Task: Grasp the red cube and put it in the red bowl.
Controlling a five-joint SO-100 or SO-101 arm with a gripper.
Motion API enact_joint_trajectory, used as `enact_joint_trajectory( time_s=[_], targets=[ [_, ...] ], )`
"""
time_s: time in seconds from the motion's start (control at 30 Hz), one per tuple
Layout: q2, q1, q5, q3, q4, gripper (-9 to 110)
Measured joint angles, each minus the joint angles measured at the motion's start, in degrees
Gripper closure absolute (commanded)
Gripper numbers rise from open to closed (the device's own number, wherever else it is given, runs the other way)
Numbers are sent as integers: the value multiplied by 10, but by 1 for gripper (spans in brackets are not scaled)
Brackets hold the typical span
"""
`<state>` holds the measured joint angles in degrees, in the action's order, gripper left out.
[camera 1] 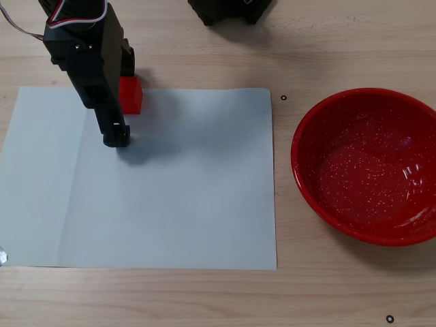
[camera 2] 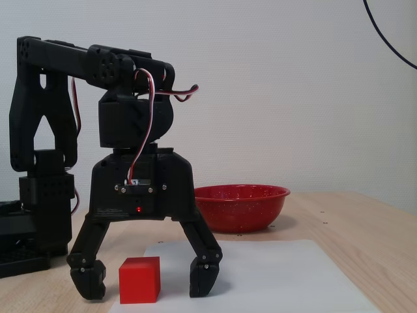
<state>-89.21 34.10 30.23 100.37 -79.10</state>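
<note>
The red cube (camera 1: 131, 95) sits on the white paper's far left edge, partly under the arm in a fixed view. In both fixed views my gripper (camera 2: 146, 280) is open and lowered around it, one finger (camera 2: 203, 277) on each side, tips near the table. The cube (camera 2: 139, 280) stands closer to the left finger, with gaps on both sides. From above, the gripper (camera 1: 122, 99) shows one fingertip (camera 1: 116, 136) on the paper; the other is hidden by the arm. The red bowl (camera 1: 368, 170) is empty at the right; it also shows behind the arm (camera 2: 241, 207).
A white paper sheet (camera 1: 177, 191) covers the left and middle of the wooden table. The arm's black base (camera 1: 228, 10) stands at the far edge and also shows at the left in a fixed view (camera 2: 32, 222).
</note>
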Motion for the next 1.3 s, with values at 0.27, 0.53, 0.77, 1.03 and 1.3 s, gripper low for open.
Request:
enact_joint_trajectory(
  time_s=[0.27,0.53,0.77,1.03,1.3],
  targets=[
    [0,-2,1,-1,-16,53],
    [0,-4,1,-4,-25,51],
    [0,-15,-1,-4,-37,52],
    [0,-22,-2,-4,-40,65],
    [0,-31,-1,-12,-49,77]
  ],
)
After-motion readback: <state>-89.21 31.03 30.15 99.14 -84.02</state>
